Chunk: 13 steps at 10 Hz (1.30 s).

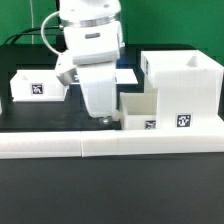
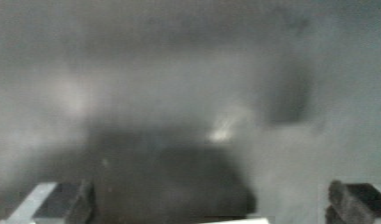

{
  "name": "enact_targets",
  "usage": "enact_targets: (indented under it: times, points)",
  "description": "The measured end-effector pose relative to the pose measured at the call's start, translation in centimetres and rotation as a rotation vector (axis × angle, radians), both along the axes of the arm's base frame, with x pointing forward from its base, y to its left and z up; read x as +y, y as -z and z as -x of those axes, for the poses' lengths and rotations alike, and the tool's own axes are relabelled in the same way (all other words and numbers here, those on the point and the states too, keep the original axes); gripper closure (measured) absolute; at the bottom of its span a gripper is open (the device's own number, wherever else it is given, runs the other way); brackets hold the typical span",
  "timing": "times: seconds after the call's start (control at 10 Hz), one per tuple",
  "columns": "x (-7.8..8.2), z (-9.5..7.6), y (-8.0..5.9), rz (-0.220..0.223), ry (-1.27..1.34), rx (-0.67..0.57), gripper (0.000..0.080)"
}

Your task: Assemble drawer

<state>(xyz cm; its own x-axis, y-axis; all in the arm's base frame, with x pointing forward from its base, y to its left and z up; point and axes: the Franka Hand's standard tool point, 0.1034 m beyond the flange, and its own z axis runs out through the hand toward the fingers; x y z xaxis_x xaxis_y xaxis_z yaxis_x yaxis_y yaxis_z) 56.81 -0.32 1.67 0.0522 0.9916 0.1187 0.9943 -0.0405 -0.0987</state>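
Observation:
The tall hollow white housing stands at the exterior view's right with a tag on its front. A small white tray sits against its left side, also tagged. A second tagged tray lies at the exterior view's left. My gripper hangs low over the black table just left of the small tray. The wrist view is blurred. It shows my two fingers far apart over the dark table, with nothing between them and a pale edge at the frame's border. The gripper is open.
Long low white border bars run along the front of the work area. A flat white sheet lies behind my arm. The black table shows between the left tray and the gripper.

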Motion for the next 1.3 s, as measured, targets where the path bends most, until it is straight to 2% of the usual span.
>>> enact_targets:
  times: [0.1,0.2,0.8,0.9,1.1,1.3]
  points:
    - [2.0,-0.3,0.3,-0.007,0.01,0.004,0.015]
    - [2.6,-0.6,0.4,-0.01,0.001,0.0,0.015]
    - [2.7,-1.0,0.4,-0.011,0.003,-0.005,0.015]
    - [2.3,-0.9,0.4,-0.011,0.0,-0.01,0.015]
    - [0.1,0.5,0.0,-0.001,0.023,-0.042,0.015]
    - [-1.1,1.2,-0.6,0.008,0.057,-0.088,0.015]
